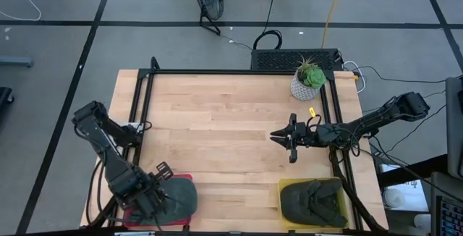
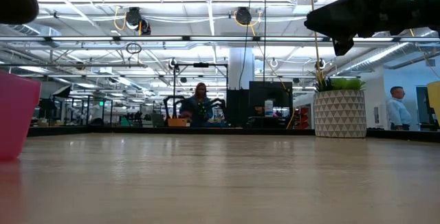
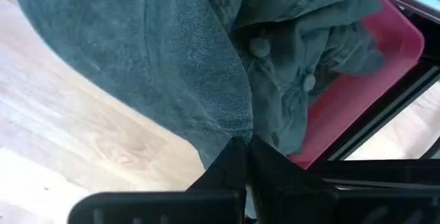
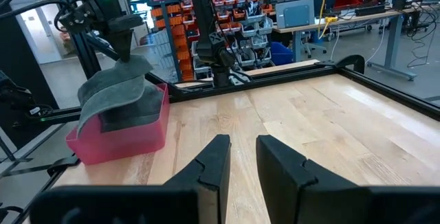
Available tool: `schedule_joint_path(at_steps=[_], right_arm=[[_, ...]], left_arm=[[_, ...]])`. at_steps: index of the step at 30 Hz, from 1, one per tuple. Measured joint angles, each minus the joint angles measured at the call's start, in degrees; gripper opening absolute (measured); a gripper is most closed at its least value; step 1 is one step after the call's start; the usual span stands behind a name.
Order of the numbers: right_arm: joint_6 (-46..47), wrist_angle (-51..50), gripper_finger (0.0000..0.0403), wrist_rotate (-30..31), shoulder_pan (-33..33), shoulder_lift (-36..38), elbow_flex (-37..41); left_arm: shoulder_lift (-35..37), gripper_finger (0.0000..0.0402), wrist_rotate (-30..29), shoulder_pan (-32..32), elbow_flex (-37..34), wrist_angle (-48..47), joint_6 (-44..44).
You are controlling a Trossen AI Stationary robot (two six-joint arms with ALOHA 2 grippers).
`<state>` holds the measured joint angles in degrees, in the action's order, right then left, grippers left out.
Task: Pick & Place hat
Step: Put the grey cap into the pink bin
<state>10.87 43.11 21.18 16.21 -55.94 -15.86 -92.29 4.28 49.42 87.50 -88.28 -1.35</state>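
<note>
A grey-green hat (image 4: pixel 113 90) hangs over the pink bin (image 4: pixel 124 141) at the table's near left corner, with my left gripper (image 3: pixel 245 157) shut on it from above. In the high view the hat (image 1: pixel 179 196) covers most of the bin (image 1: pixel 182 177). Its lower part reaches down inside the bin's walls. My right gripper (image 4: pixel 242 157) hovers open and level over the table's right middle (image 1: pixel 289 139), pointing toward the left edge with nothing between its fingers. My left gripper pinches the hat's cloth edge (image 3: pixel 237 136) between its two shut fingers, where the smooth brim meets the crumpled crown. The fingers point down from above. The hat hangs below them, its brim sloping out past the bin's side and its crown over the bin.
A yellow bin (image 1: pixel 284 192) holding another dark hat (image 1: pixel 315 201) sits at the near right. A potted plant (image 1: pixel 309 80) stands at the far right. Black frame rails (image 1: pixel 217 72) run along the table's edges. Bare wood lies between the two bins.
</note>
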Motion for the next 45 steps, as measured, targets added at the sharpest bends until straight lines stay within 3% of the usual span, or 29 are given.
schedule_joint_path(at_steps=[8, 13, 23, 40, 45], right_arm=[[0.02, 0.46, 0.0059, 0.01, 0.00, 0.00, 0.00], [0.02, 0.42, 0.0059, 0.01, 0.00, 0.00, 0.00], [0.02, 0.39, 0.0059, 0.09, 0.00, 0.00, 0.00], [0.02, 0.39, 0.0059, 0.07, 0.00, 0.00, 0.00], [0.02, 0.39, 0.0059, 0.07, 0.00, 0.00, 0.00]], left_arm=[[0.00, 0.0021, -1.88, -0.17, -3.41, 10.51, -1.72], [-0.02, 0.0016, -1.46, -0.22, -7.54, 11.88, -1.67], [0.09, 0.0016, -0.06, 0.22, -8.43, 0.98, -1.99], [0.44, 0.0005, 1.79, 1.06, -12.23, 7.82, -3.05], [0.44, 0.0053, 2.23, 1.64, -13.00, 5.87, -2.76]])
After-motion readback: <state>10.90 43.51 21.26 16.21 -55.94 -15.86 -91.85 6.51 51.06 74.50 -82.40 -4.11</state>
